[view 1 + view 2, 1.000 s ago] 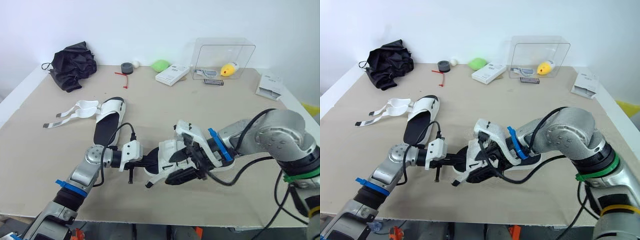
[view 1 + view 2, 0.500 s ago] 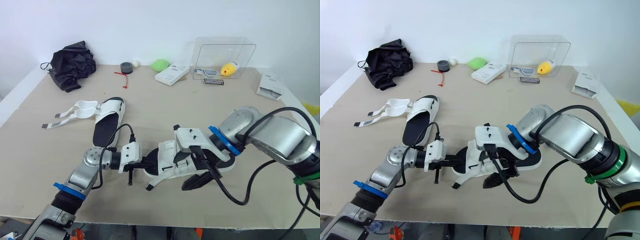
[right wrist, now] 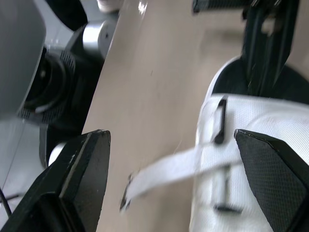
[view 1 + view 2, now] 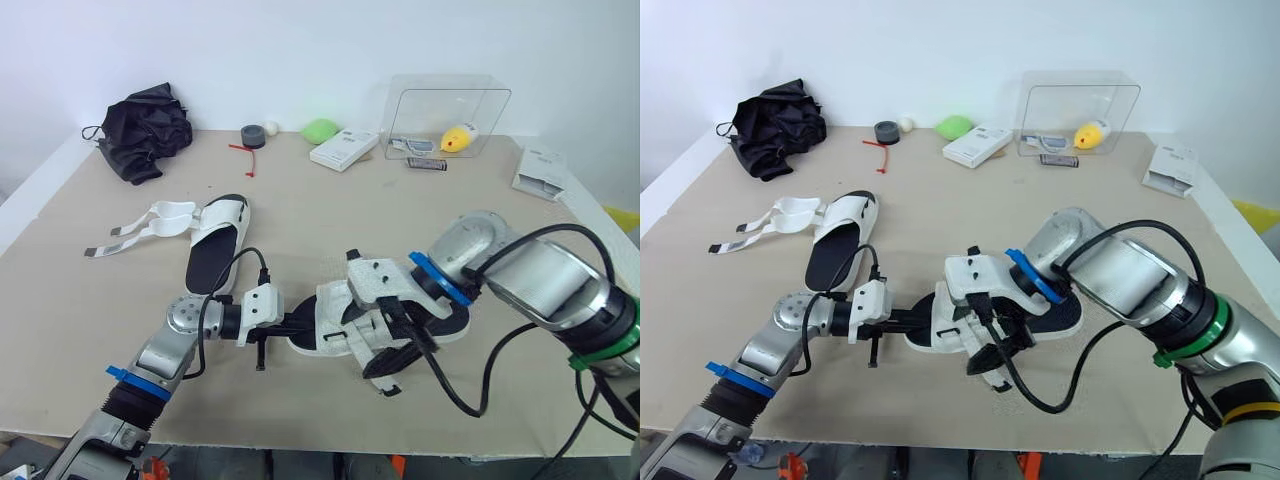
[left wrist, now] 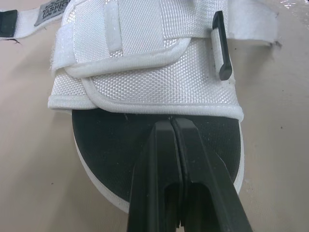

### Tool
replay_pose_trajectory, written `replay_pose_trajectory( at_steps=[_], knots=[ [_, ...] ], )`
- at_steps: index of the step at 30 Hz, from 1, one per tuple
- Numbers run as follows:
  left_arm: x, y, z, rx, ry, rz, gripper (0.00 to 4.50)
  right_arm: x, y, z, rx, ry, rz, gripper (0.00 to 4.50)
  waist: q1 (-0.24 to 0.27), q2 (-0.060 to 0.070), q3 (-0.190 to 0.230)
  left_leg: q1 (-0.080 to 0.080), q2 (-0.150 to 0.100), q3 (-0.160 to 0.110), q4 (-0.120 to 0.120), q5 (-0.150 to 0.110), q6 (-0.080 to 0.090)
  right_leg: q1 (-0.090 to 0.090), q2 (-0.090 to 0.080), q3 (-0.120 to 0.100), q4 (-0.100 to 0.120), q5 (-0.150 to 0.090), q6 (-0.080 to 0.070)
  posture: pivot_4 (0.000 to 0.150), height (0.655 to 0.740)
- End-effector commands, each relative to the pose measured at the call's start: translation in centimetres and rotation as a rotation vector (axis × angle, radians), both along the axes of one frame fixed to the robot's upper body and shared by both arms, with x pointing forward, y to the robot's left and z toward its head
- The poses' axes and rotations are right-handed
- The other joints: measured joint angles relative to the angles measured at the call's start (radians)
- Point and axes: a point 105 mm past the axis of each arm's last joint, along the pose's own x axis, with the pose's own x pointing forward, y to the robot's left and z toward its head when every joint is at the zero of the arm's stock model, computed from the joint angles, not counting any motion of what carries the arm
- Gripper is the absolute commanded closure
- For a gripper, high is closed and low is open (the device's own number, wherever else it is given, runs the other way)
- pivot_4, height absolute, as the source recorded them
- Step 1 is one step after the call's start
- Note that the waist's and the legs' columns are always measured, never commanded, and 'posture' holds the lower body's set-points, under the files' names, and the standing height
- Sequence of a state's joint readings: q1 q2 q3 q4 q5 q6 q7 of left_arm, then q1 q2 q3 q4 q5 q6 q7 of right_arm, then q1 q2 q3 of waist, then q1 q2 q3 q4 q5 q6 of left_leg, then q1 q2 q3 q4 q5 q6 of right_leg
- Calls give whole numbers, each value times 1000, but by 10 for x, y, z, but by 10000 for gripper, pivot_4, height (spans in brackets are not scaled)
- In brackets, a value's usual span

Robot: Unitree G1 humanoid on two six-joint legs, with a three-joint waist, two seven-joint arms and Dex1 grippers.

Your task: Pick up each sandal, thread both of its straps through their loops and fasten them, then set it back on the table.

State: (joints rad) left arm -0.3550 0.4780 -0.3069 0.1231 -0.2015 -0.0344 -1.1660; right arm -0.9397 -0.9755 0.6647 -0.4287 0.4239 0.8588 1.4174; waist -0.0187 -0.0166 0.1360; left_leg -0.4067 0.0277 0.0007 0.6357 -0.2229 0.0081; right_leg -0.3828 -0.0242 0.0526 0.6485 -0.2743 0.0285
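Left wrist view: the left gripper (image 5: 172, 126) is closed, its jaws pressed together with nothing between them. Its tip lies on the black footbed of the near sandal (image 5: 145, 77), just short of the white woven upper. A black loop (image 5: 221, 48) stands at one side of that upper.

Right wrist view: the right gripper (image 3: 178, 159) has its jaws spread wide and holds nothing. A white strap (image 3: 164, 170) runs loose from the near sandal's upper out over the table (image 4: 330, 215), in the gap between the jaws. Whether this strap passes through a loop cannot be told.

Head views: the near sandal lies flat on the table. The left gripper is at its left end and the right gripper is on its near side, about the middle.

Beyond the near sandal and to its left lies the second sandal (image 4: 215, 245), sole down. Its straps (image 4: 150, 222) are open and trail away to the left.

Well beyond the near sandal, from the left:
- a black fabric bundle (image 4: 148, 128)
- a dark tape roll (image 4: 253, 136)
- a small white ball (image 4: 271, 127)
- a green object (image 4: 321, 130)
- a white box (image 4: 345, 149)

Well beyond it to the right stands a clear plastic box (image 4: 447, 105) holding a yellow object (image 4: 459, 138). A white packet (image 4: 540, 172) lies further right.
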Motion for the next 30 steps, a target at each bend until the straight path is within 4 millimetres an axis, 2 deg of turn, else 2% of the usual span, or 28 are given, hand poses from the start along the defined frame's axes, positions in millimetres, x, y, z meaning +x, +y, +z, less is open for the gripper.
replay_pose_trajectory(
  at_steps=[1, 6, 9, 13, 21, 28, 30],
  knots=[
    [-13, 13, -50, 141, 186, 41, 45000, -1, -4, 9, 25, -20, -5, 895, -1, 0, 0, 0, 0, 0, 0, 0, 0, 0, 0, 0, 0, 0, 0, 1500, 7400],
    [-16, 16, -52, 142, 192, 51, 45000, -19, -20, 27, 94, 112, -82, 895, -1, 1, 0, 0, 0, 0, 0, 0, 0, 1, 0, 0, 0, 0, 0, 1500, 7400],
    [-17, 18, -53, 146, 195, 55, 45000, -30, -28, 22, 99, 169, -149, 895, 0, 0, 0, 0, 0, -1, 0, 0, -1, 1, 0, -1, 0, -1, -1, 1500, 7400],
    [-18, 18, -53, 149, 200, 50, 45000, -37, -29, 16, 118, 211, -235, 895, -1, 2, 0, 1, 0, -1, -1, -1, -2, 1, 0, 0, 0, -1, -1, 1500, 7400],
    [-18, 18, -53, 152, 201, 42, 45000, -29, -28, -10, 106, 224, -428, 895, -2, 1, 0, 1, 1, 0, 0, -1, -2, 1, 1, 1, 0, -1, 0, 1500, 7400],
    [-18, 19, -52, 157, 201, 38, 45000, -27, -31, -20, 112, 251, -498, 895, -2, 1, 0, 1, 0, 0, 0, -1, -2, 1, 4, 1, 0, -2, 1, 1500, 7400],
    [-18, 19, -52, 158, 201, 38, 45000, -28, -31, -20, 116, 259, -504, 895, -2, 1, 0, 1, 0, 0, 0, -1, -2, 1, 5, 1, 0, -5, 6, 1500, 7400]
  ],
)
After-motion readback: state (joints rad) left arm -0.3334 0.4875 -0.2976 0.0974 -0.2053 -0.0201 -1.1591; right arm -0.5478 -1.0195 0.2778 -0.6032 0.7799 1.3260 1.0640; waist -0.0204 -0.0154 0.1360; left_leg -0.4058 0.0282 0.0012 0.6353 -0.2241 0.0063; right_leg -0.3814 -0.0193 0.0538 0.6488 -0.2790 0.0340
